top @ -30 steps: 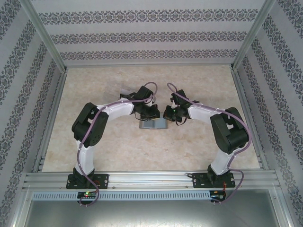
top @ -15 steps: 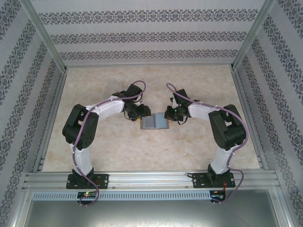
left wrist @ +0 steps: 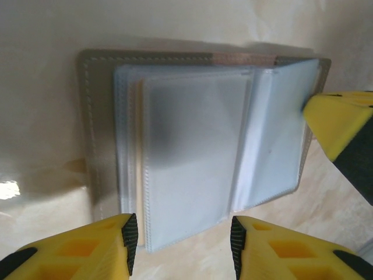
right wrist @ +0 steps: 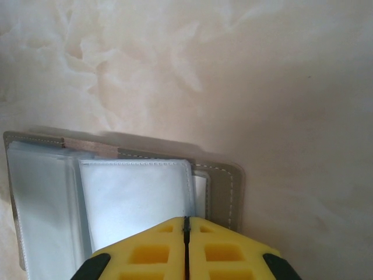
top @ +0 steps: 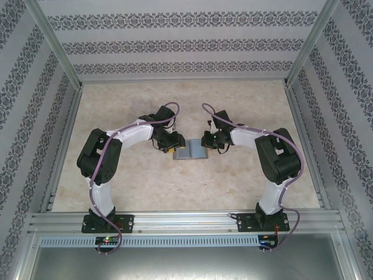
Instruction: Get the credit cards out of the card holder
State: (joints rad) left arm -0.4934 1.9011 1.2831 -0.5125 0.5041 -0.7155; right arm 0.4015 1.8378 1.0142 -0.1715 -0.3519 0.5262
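The card holder (top: 190, 152) lies open on the table between both arms. Its grey stitched cover (left wrist: 96, 134) carries frosted plastic sleeves (left wrist: 192, 157). The credit cards are hidden behind the frosted sleeves. My left gripper (left wrist: 180, 245) is open at the holder's left end, and the near edge of a sleeve page reaches just between its yellow fingers (left wrist: 93, 251). My right gripper (right wrist: 185, 221) is shut, with its closed tip over the holder's right page (right wrist: 134, 198). One of its yellow fingers (left wrist: 335, 119) sits at the holder's far edge in the left wrist view.
The marble-patterned table (top: 128, 181) is bare around the holder. Aluminium rails (top: 186, 220) and patterned walls (top: 175, 44) box in the workspace. Both arm bases stand on the near rail.
My left gripper has opened and pulled leftward off the holder to its left edge. The holder now lies uncovered and spread open. The right gripper has barely moved.
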